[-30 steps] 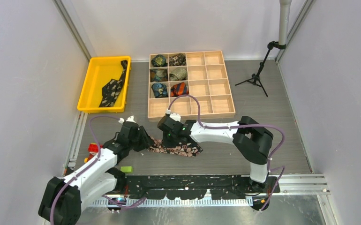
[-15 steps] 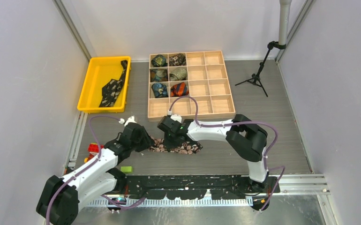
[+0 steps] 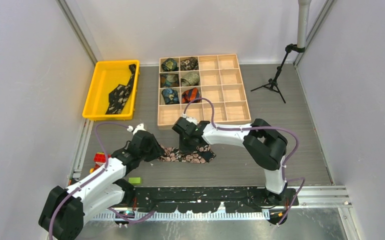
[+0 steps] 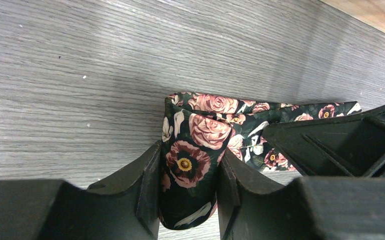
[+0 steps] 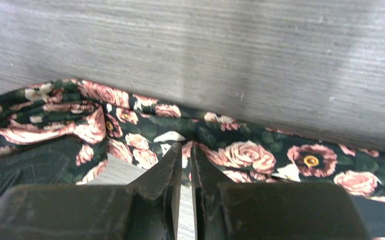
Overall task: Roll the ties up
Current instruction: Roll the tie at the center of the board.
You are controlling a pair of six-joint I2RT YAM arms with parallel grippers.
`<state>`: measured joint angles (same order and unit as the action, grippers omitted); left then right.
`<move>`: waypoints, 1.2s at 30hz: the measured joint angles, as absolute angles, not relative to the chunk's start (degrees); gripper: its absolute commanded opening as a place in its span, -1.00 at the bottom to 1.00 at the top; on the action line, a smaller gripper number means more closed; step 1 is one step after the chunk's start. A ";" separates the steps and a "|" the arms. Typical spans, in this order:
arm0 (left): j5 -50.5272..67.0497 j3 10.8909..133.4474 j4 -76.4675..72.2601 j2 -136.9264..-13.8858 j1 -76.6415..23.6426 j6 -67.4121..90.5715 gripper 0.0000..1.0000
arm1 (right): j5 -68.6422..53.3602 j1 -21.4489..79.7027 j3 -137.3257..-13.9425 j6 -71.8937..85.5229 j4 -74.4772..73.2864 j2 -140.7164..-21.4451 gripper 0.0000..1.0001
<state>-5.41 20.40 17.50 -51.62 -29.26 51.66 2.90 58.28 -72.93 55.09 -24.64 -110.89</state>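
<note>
Your right claw [image 5: 185, 148] swung nearer the wooden tray [image 3: 235, 121]; the left claw [image 4: 190, 161] stayed put. The left was clamped on the coiled end of the floral tie [image 3: 194, 156], which lay on the worktop [image 3: 290, 145] just before that tray. The right was all but closed, tips on the cloth.

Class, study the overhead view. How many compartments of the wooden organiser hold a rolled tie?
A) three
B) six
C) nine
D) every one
B: the rolled ties fill the top three rows of the two left columns of the wooden organiser, and every other compartment shows bare wood.
</note>
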 measured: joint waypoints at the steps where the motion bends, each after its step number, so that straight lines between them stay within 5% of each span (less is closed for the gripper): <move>1: -5.50 20.47 17.45 -51.77 -29.26 51.59 -0.43 | 2.50 58.33 -72.93 54.89 -25.04 -110.69 -0.64; 13: -6.24 20.67 18.02 -51.22 -29.26 49.69 -0.44 | 2.17 59.29 -66.39 56.64 -25.74 -99.29 -0.65; 36: -8.40 20.91 20.84 -49.47 -29.26 48.36 -0.48 | 1.83 56.03 -61.30 58.04 -22.70 -102.91 -0.67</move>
<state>-8.40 20.91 20.84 -49.47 -29.26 48.36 1.83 56.03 -61.30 58.04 -22.70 -102.91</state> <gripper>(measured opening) 0.386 0.160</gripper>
